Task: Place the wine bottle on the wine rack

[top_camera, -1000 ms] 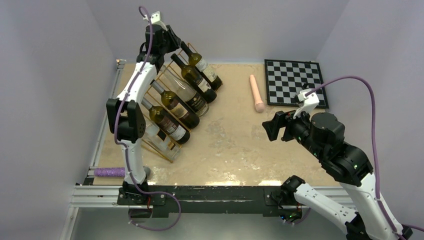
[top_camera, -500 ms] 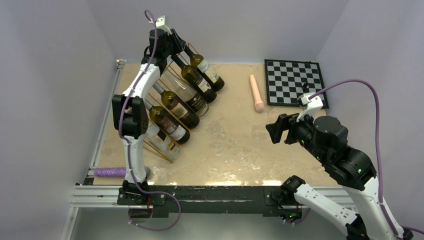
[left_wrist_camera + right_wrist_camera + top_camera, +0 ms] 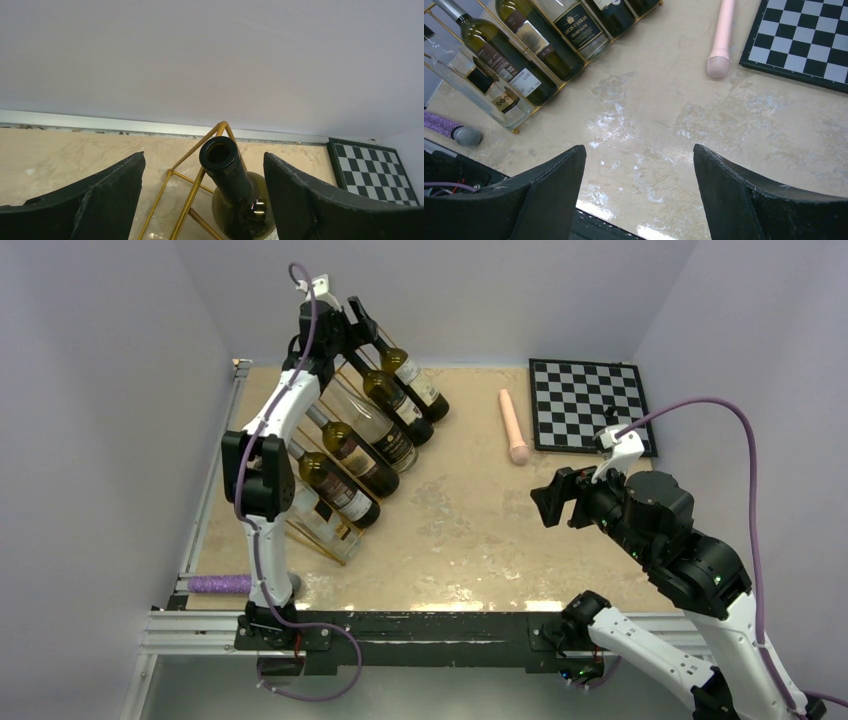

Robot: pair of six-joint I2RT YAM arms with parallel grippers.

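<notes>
Table (image 3: 460,530): beige marbled top, glossy glare patches around centre and toward 6 o'clock

Directly on it:
- wine rack (image 3: 318,543) at 10 o'clock, gold wire, long side running diagonally from the near-left to the far wall, loaded with bottles
- chessboard (image 3: 588,405) at 2 o'clock, flat in the far-right corner, one black piece visible on it
- pink microphone (image 3: 514,425) at 1 o'clock, lying flat just left of the chessboard, not touching it, head toward 6 o'clock
- purple microphone (image 3: 225,584) at 8 o'clock, flat at the near-left corner, grey head toward 3 o'clock, near the rack's near end but apart from it
</notes>
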